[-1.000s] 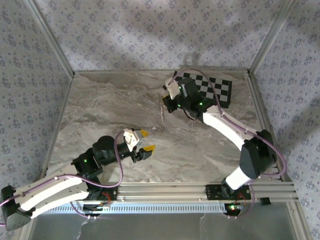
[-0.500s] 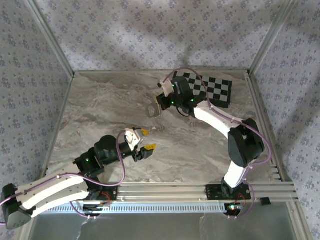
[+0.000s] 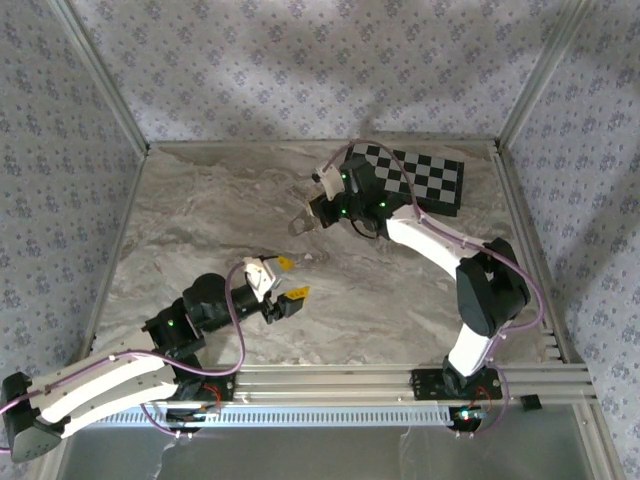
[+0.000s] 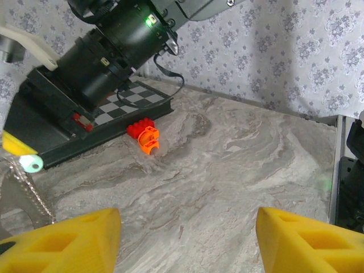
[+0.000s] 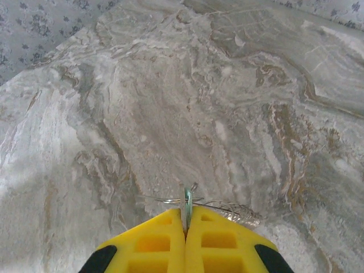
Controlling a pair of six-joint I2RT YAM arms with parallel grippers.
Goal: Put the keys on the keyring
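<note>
Marbled grey table (image 3: 200,230) inside a booth of flower-patterned walls (image 3: 300,70), with a checkered board (image 3: 432,182) lying at the far right. Near that board, seen from the left wrist, a red block (image 4: 138,127) touching an orange piece (image 4: 148,142); neither part of the job.

Right gripper (image 5: 186,215) clenched, yellow pads (image 5: 153,239) pressed flat together on the key (image 4: 31,164), teal head poking out just past the pads. Held up off the table at far centre, not resting on it. Keyring (image 3: 299,226) hanging at the same fingertips, thin wire crossing just in front of the pads in the right wrist view, beaded chain (image 5: 242,215) trailing off to one side. Wire through the hole in the key, or merely against it: impossible to tell from these views.

Left gripper (image 4: 186,222) released, fingers (image 4: 62,242) spread wide with nothing between them, high over the table near centre, well apart from the other arm and aimed toward it.

Judged progress: pickup done, key and keyring both off the table in one grip. Threading unconfirmed at best. Probably left to do: bringing the free gripper up to steady the keyring, working the key along the wire until fully on, then setting the pair down. One key in sight, so no telling about others.
</note>
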